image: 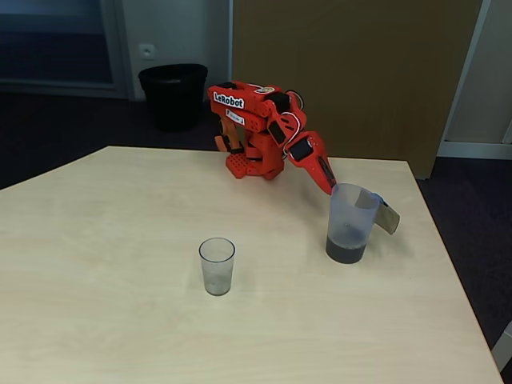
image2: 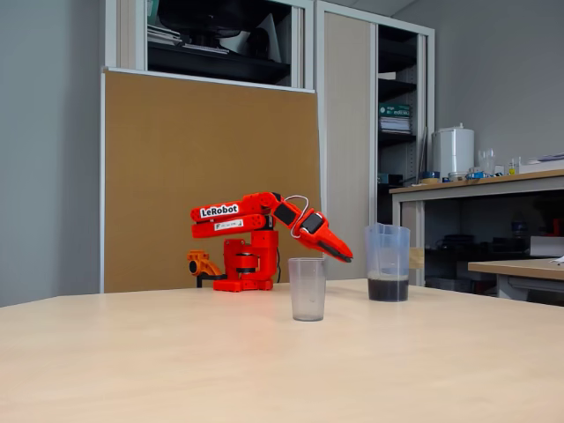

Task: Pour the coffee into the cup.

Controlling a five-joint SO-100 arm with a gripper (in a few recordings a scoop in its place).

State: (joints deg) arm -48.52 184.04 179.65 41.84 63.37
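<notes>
Claw [image: 329,186] just beside coffee [image: 346,252] jug [image: 350,210]

A pale wood worktop [image: 120,304] stands before a brown board [image2: 203,176], with a black waste bin [image: 173,94] on the dark floor behind.

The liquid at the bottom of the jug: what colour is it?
Dark brown, almost black. The coffee shows best in the fixed view looking down on the table.

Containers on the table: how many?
2. Small clear plastic tumbler stands empty near the table's middle; taller bluish translucent jug, dark coffee at its bottom, stands right of it by the red gripper.
</notes>
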